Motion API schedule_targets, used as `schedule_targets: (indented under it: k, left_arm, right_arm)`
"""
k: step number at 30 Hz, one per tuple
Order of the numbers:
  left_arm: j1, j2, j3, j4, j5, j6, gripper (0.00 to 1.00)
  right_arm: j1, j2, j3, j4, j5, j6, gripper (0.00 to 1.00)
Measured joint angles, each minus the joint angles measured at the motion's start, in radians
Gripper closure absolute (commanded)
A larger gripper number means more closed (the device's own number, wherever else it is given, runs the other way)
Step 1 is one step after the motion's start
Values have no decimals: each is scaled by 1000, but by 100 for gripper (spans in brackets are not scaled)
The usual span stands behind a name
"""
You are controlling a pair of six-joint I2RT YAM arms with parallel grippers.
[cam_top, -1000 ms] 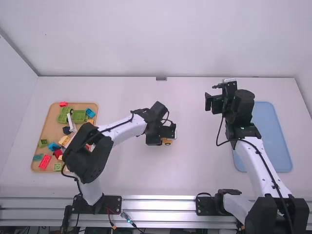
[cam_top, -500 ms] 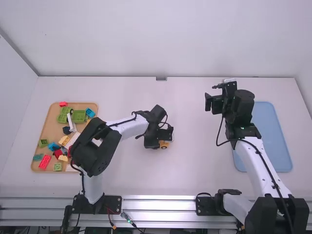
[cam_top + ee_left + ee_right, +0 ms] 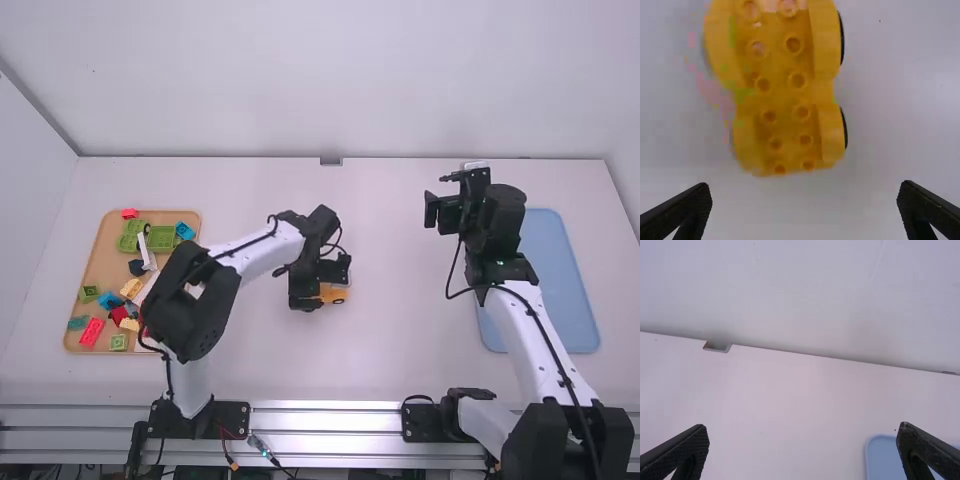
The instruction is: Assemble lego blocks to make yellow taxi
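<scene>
The yellow car (image 3: 335, 297) sits on the worktop (image 3: 400, 335), well apart from both trays. Just beside it is the left end effector (image 3: 305, 290), its fingers spread. The right end effector (image 3: 434, 212), also spread, is near the blue tray (image 3: 560, 275). Coloured bricks (image 3: 163, 239) lie in the brown tray (image 3: 104, 262) at the left.

I count two trays, one tan (image 3: 104, 258) and one light blue (image 3: 555, 280), plus one yellow car base (image 3: 785, 97) with two dark wheels (image 3: 844, 127) showing along one side. On the tan one I make out at least three red blocks (image 3: 92, 332), two small square green blocks (image 3: 118, 342) and one teal block (image 3: 77, 323).
</scene>
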Motion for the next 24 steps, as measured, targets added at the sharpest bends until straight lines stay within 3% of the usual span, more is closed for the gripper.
schedule_targets:
  k: [4, 11, 17, 24]
  left_arm:
    - [65, -64, 70, -83, -12, -10, 1]
    - [294, -169, 114, -156, -14, -57, 1]
    - [629, -174, 61, -142, -17, -124, 1]
    - [917, -174, 54, -81, -21, -186, 1]
  right_arm:
    - [0, 0, 0, -3, 0, 2, 1]
    - [0, 0, 0, -3, 0, 3, 1]
    - [0, 0, 0, -3, 0, 2, 1]
    - [0, 0, 0, -3, 0, 2, 1]
